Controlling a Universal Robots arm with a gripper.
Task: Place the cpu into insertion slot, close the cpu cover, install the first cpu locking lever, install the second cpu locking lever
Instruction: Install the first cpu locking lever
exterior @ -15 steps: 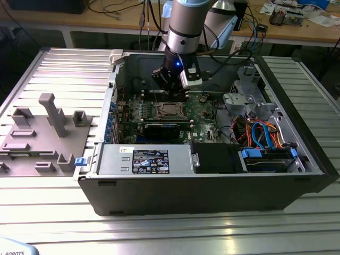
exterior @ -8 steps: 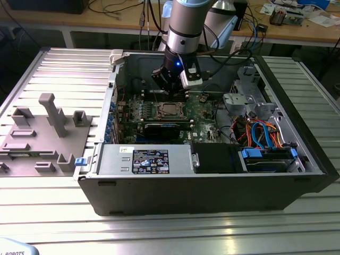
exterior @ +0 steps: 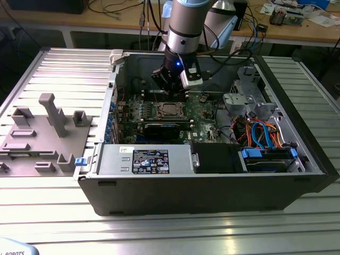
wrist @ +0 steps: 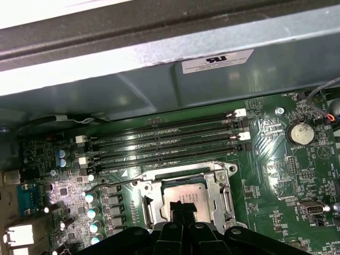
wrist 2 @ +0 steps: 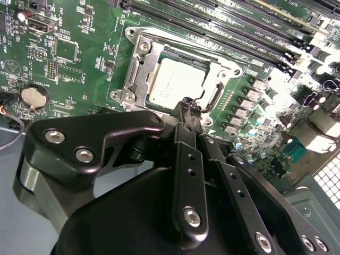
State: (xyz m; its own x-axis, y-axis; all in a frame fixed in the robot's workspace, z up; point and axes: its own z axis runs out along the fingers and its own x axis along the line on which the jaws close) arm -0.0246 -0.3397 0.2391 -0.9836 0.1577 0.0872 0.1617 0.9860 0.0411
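Your aluminium-slat table [exterior: 53, 223] carries the open computer case [exterior: 212, 197], lying on its side. The arm [exterior: 186, 24] comes down from above, almost vertical, its wrist inside the case over the green motherboard [exterior: 204, 114].

The gripper [exterior: 172, 94] points straight down at the board. In both wrist views its fingers [wrist 2: 187, 159] run together to a single narrow tip, so you can take the jaws as clenched with nothing between them. That tip [wrist: 183, 208] sits at the edge of the cpu cover [wrist 2: 140, 68], on or just above it; contact cannot be judged.

The cpu [wrist 2: 178, 79] lies flat in the insertion slot [wrist: 175, 173], its silver-grey top showing through the window of the lowered cover. A thin wire lever [wrist: 106, 181] stands out beside the slot, towards the capacitors.

A grey fixture [exterior: 48, 119] rests on the table at the exterior view's left.

For writing, you have a dark printed label [exterior: 150, 161] on the power supply box, a white sticker [wrist: 218, 61] on the case wall, and fine white board lettering, all too small to read. A coin cell [wrist: 300, 133] sits near the slot.
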